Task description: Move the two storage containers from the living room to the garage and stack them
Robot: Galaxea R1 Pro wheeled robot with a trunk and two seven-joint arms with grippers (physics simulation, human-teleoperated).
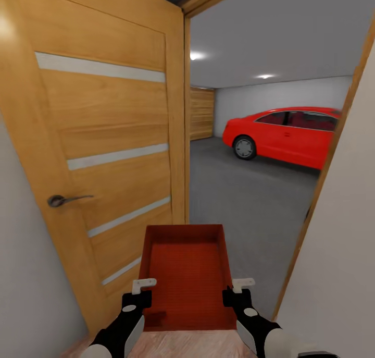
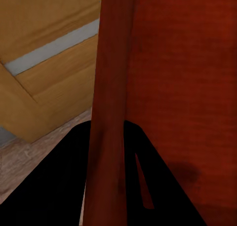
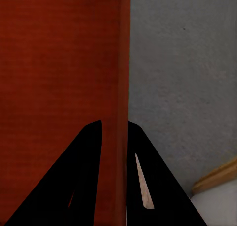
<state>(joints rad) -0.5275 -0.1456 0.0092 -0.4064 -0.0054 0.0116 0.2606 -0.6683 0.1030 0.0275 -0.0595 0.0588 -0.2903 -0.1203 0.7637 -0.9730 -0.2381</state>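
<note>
Even bright render — ceiling spots [image 1: 197, 56] glare; wrist views soft.

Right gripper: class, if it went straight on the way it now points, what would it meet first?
The right gripper is shut on the side wall of the red-orange rectangular storage container. Carried forward, the way looks free through the doorway to the grey concrete floor, though depth is unclear.
</note>
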